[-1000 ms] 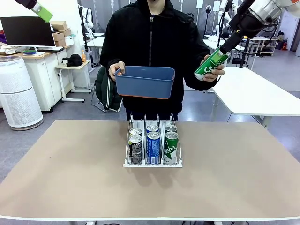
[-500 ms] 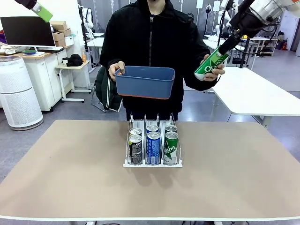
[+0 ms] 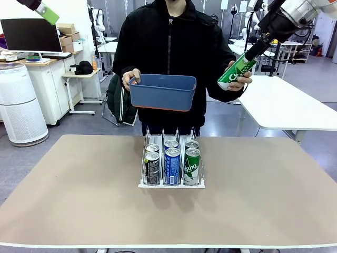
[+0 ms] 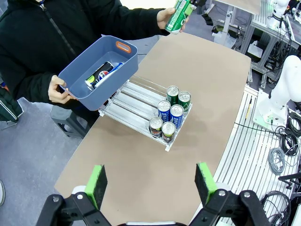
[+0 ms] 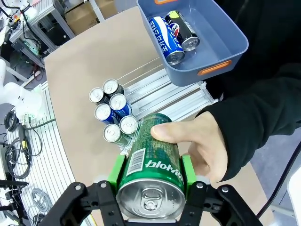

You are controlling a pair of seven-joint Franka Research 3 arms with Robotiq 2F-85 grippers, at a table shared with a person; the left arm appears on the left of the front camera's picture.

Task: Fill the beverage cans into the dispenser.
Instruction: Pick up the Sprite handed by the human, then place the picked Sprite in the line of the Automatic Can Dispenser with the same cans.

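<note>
A green can (image 3: 235, 71) hangs tilted at the upper right, with my right gripper (image 3: 245, 61) shut on its top end while the person's hand (image 3: 241, 80) still grasps its body. The right wrist view shows this green can (image 5: 151, 174) between my pads (image 5: 116, 170), with the person's hand (image 5: 203, 147) wrapped around it. The white dispenser (image 3: 171, 184) stands mid-table, several cans (image 3: 172, 164) filling the front of its three lanes. My left gripper (image 4: 151, 182) hovers high, open and holding nothing; its green pad (image 3: 47, 13) shows at the top left.
The person holds a blue bin (image 3: 163, 93) above the table's far edge; inside lie a blue can (image 5: 164, 34) and a dark can (image 5: 183, 29). The rear of the dispenser lanes (image 5: 162, 96) is bare. A white table (image 3: 284, 105) stands behind on the right.
</note>
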